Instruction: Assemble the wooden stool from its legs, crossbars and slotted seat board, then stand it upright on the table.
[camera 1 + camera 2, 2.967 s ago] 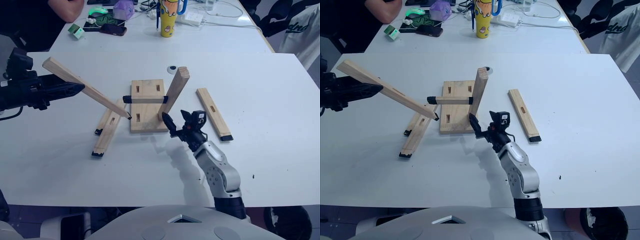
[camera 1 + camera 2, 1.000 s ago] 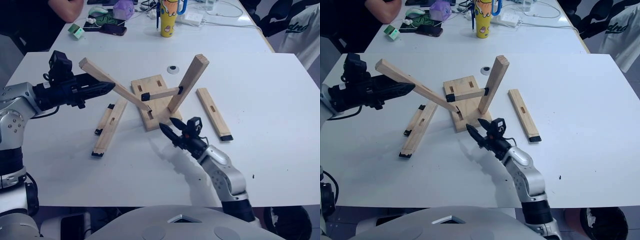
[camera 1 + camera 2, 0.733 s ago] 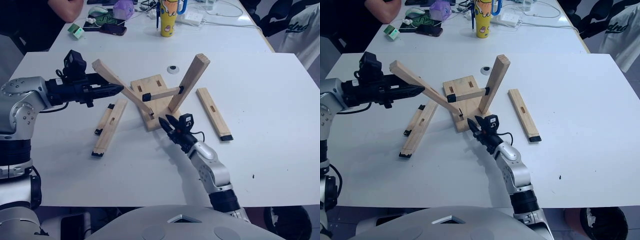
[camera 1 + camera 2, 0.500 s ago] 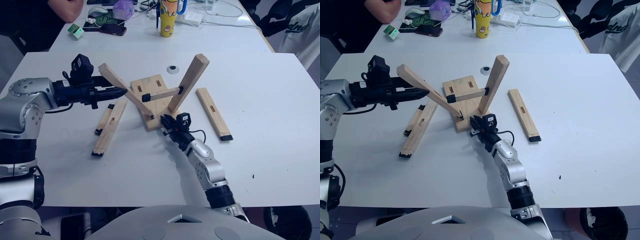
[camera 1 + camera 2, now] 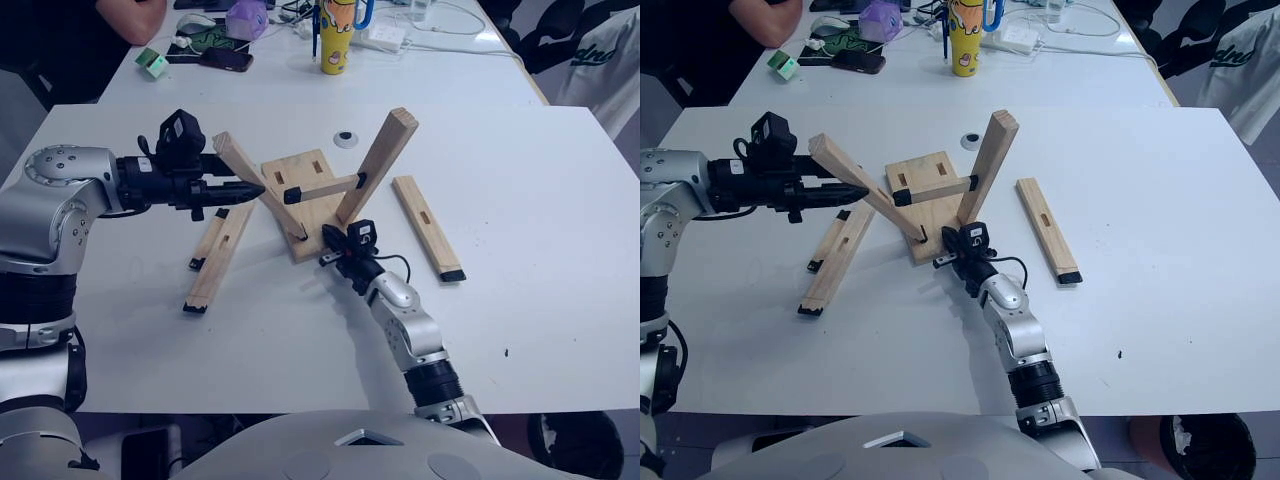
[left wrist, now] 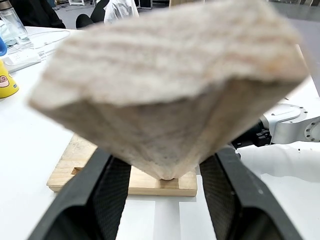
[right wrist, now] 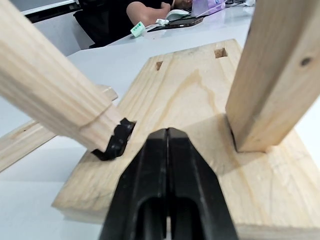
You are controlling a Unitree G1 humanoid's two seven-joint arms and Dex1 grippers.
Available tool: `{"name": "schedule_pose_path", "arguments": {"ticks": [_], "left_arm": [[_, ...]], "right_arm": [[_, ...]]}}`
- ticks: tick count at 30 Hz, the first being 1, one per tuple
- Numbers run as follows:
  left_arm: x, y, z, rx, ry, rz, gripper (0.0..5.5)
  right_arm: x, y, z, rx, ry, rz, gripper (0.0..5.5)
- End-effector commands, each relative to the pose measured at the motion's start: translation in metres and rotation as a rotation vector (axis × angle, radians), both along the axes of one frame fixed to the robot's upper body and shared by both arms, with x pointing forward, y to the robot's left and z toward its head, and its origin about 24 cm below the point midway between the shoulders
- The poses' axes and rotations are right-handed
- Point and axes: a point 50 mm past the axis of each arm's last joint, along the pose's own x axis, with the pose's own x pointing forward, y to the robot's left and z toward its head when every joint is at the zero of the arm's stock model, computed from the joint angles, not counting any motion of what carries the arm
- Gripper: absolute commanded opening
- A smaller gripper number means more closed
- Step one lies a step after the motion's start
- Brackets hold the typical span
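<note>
Wooden seat board (image 5: 300, 168) slotted; standing leg (image 5: 378, 160) tilted (left claw (image 5: 241, 187) grips second leg (image 5: 275, 205)).

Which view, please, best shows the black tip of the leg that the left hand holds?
The right wrist view: the black tip shows close up at the seat board's edge. The eye views show it small, from above. In the left wrist view the leg's near end hides it.

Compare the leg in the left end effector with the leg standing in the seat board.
The held leg slants low, its tip at the seat board; the standing leg rises steeply from it. The left end effector grips the held leg; nothing grips the standing leg, which carries a crossbar. Both are wood.
</note>
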Motion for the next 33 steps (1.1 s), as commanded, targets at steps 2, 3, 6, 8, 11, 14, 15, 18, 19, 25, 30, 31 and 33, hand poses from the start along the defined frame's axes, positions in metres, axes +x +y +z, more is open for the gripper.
{"name": "schedule_pose_path", "arguments": {"ticks": [2,3,6,8,11,14,15,18,19,25,30,31,33], "left_arm": [[0.002,-0.002,-0.003,0.119,-0.022,0.013,2.03],[0.002,-0.004,-0.006,0.128,-0.023,0.015,2.03],[0.002,-0.004,-0.013,0.154,-0.021,0.031,2.03],[0.003,-0.001,-0.014,0.167,-0.025,0.045,2.03],[0.003,-0.007,-0.015,0.167,-0.025,0.03,2.03],[-0.002,-0.022,-0.024,0.151,0.001,-0.031,2.03],[-0.003,-0.028,-0.028,0.142,0.013,-0.047,2.03],[-0.003,-0.035,-0.036,0.133,0.039,-0.057,2.03],[-0.001,-0.035,-0.038,0.13,0.045,-0.049,2.03],[0.011,-0.024,-0.046,0.141,0.072,0.005,2.03],[0.016,-0.024,-0.06,0.18,0.112,-0.009,2.03],[0.017,-0.025,-0.062,0.185,0.117,-0.02,2.03],[0.015,-0.029,-0.068,0.215,0.126,-0.053,2.03]], "right_arm": [[-0.01,-0.002,-0.022,-0.049,0.12,-0.003,0.0],[-0.01,-0.002,-0.022,-0.052,0.123,-0.001,0.0],[-0.011,-0.002,-0.023,-0.057,0.128,0.006,0.0],[-0.011,-0.001,-0.023,-0.058,0.13,0.012,0.0],[-0.012,0.0,-0.023,-0.057,0.139,0.022,0.0],[-0.013,0.001,-0.025,-0.058,0.15,0.031,0.0],[-0.013,0.001,-0.025,-0.059,0.157,0.036,0.0],[-0.014,0.004,-0.027,-0.062,0.17,0.057,0.0],[-0.015,0.005,-0.027,-0.064,0.172,0.066,0.0],[-0.017,0.007,-0.031,-0.084,0.196,0.097,0.0],[-0.018,0.007,-0.035,-0.105,0.218,0.108,0.0],[-0.019,0.007,-0.037,-0.113,0.226,0.108,0.0],[-0.02,0.007,-0.039,-0.124,0.24,0.113,0.0]]}}
